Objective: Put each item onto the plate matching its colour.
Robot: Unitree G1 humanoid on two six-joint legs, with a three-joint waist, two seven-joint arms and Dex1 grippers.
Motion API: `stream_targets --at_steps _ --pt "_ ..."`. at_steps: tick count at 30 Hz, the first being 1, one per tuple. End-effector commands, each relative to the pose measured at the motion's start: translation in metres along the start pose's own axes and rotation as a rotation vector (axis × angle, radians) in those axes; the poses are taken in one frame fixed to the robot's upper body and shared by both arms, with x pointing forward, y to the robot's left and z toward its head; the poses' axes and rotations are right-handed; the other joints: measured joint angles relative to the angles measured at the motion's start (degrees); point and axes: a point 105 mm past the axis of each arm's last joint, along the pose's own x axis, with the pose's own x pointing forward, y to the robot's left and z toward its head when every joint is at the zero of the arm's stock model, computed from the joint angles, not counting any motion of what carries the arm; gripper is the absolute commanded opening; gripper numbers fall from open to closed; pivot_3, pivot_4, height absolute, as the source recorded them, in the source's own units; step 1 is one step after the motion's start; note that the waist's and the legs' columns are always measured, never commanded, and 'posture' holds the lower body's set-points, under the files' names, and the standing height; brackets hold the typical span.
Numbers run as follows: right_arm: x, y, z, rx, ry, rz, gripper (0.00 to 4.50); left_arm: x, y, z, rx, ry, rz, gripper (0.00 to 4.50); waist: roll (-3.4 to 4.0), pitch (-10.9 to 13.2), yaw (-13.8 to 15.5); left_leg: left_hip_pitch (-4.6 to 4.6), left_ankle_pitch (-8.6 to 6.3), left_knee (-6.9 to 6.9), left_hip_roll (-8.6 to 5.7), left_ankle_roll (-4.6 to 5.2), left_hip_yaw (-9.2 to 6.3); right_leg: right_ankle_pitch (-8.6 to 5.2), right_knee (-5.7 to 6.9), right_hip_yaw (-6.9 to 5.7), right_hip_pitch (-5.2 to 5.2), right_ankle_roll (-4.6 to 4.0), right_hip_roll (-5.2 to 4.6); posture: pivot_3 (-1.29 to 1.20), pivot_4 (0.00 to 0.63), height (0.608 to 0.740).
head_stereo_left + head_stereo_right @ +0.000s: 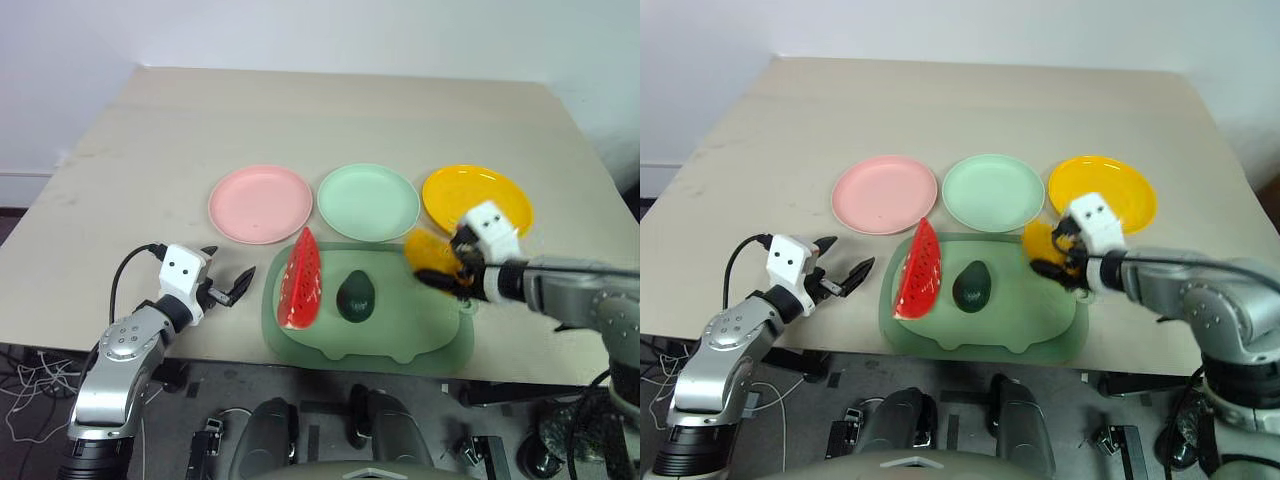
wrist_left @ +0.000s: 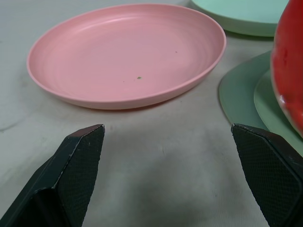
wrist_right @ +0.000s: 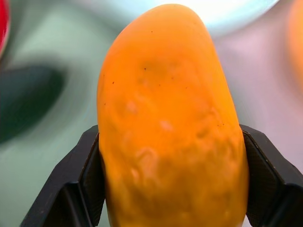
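My right gripper (image 1: 447, 272) is shut on the yellow mango-like fruit (image 3: 170, 123), held a little above the green tray's right end, just in front of the yellow-orange plate (image 1: 478, 197). The red watermelon wedge (image 1: 302, 280) and the dark green avocado (image 1: 355, 296) lie on the tray. The pink plate (image 1: 260, 203) and the pale mint green plate (image 1: 367, 201) sit empty in a row behind the tray. My left gripper (image 1: 227, 285) is open over bare table, left of the tray and in front of the pink plate (image 2: 125, 52).
The large green tray (image 1: 420, 335) lies near the table's front edge. Bare table stretches behind the plates and to the left. A black cable (image 1: 125, 268) loops off my left wrist.
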Motion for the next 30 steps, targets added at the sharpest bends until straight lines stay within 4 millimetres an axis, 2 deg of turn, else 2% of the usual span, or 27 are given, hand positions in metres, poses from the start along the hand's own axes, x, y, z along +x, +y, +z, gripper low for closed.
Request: stream_targets --at_steps 1,3,7,9,12,14,16,18,23,25,28,30 --pt "0.007 -0.051 0.017 -0.034 -0.049 -0.189 3.22 -0.002 0.001 0.017 0.026 -0.059 0.012 4.5 -0.01 0.0 -0.1 -0.01 0.0 0.0 -0.01 0.0 -0.01 0.0 -0.01 -0.01 0.01 0.0 0.0 0.0 0.15 0.74" --pt "0.016 -0.074 0.019 -0.031 -0.052 -0.252 3.22 -0.001 0.0 0.018 0.031 -0.063 0.014 4.5 -0.01 0.0 -0.2 -0.02 0.0 0.01 -0.05 0.01 0.03 0.0 -0.03 0.0 0.01 0.0 -0.02 0.0 0.15 0.74" --pt "0.041 -0.104 0.013 -0.052 -0.032 -0.309 3.22 -0.001 0.004 0.022 0.037 -0.073 0.032 4.5 0.0 0.0 -0.9 -0.06 -0.01 0.0 -0.08 0.03 0.04 0.01 -0.04 -0.01 -0.01 0.02 -0.01 0.0 0.15 0.74" --pt "0.049 -0.113 0.009 -0.065 -0.018 -0.326 3.22 -0.001 0.004 0.022 0.04 -0.076 0.039 4.5 0.0 0.0 -1.2 -0.04 -0.01 0.0 -0.08 0.03 0.06 0.02 -0.03 -0.01 0.0 0.02 0.0 0.0 0.15 0.74" --pt "0.057 -0.115 0.011 -0.078 -0.023 -0.303 3.22 -0.003 0.004 0.024 0.04 -0.082 0.055 4.5 0.02 0.0 -1.3 -0.05 0.0 -0.04 -0.06 0.02 0.07 0.02 0.0 -0.01 -0.05 0.02 0.0 0.0 0.15 0.74" --pt "0.059 -0.116 0.012 -0.105 -0.03 -0.3 3.96 -0.005 0.003 0.024 0.036 -0.084 0.065 4.5 0.03 0.0 -1.4 -0.05 0.0 -0.04 -0.03 0.02 0.08 0.03 0.01 -0.01 -0.06 0.02 0.0 0.0 0.15 0.74" --pt "0.058 -0.117 0.014 -0.182 -0.036 -0.309 4.49 -0.008 0.002 0.023 0.037 -0.079 0.071 4.5 0.03 0.0 -1.4 -0.05 0.0 -0.04 0.0 0.02 0.08 0.03 0.01 0.0 -0.06 0.03 -0.03 0.0 0.15 0.74" --pt "0.054 -0.115 0.021 -0.296 -0.051 -0.325 4.49 -0.01 0.003 0.021 0.042 -0.072 0.075 4.5 0.03 0.0 -1.3 -0.05 0.0 -0.04 0.01 0.02 0.08 0.03 0.01 0.0 -0.05 0.03 -0.03 0.0 0.15 0.74" --pt "0.025 -0.095 0.05 -0.541 -0.204 -0.283 4.49 -0.013 0.007 0.021 0.05 -0.061 0.08 4.5 0.04 0.0 -1.0 -0.07 0.0 -0.04 0.02 0.02 0.03 0.02 0.01 -0.03 -0.06 0.03 -0.04 0.0 0.15 0.74" --pt "0.01 -0.075 0.061 -0.566 -0.288 -0.174 4.49 -0.013 0.008 0.021 0.058 -0.056 0.072 4.5 0.04 0.0 -1.0 -0.06 0.0 -0.03 0.02 0.02 0.05 0.03 0.01 -0.02 -0.06 0.03 -0.05 0.0 0.15 0.74" --pt "-0.01 -0.032 0.063 -0.454 -0.368 0.111 4.49 -0.011 0.009 0.022 0.066 -0.052 0.055 4.5 0.04 0.0 -1.0 -0.05 0.0 -0.04 0.03 0.02 0.02 0.03 0.01 -0.04 -0.05 0.03 -0.03 0.0 0.15 0.74" --pt "-0.018 0.001 0.052 -0.317 -0.358 0.336 4.49 -0.008 0.009 0.023 0.073 -0.051 0.041 4.5 0.02 0.0 -1.0 0.0 0.0 -0.04 0.06 0.02 0.0 0.03 0.01 -0.06 0.0 0.03 -0.02 0.0 0.15 0.74"
